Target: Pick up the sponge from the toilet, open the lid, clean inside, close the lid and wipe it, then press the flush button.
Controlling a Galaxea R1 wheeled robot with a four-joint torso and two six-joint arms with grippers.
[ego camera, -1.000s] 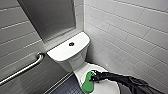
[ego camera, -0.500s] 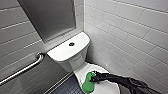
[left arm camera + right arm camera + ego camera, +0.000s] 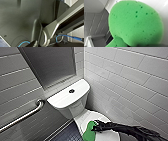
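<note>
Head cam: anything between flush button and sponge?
Nothing loose in the head view: only the bare white tank, then the lid, between the flush button and the sponge.

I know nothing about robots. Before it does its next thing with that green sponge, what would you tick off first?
1. Right gripper at the sponge: ok, it is right against it.
2. Sponge actually held: ok.
3. Lid position known: ok, it is down, closed.
4. Flush button uncovered: ok.
5. Grab rail apart from the right gripper: ok, well off to the side.
</note>
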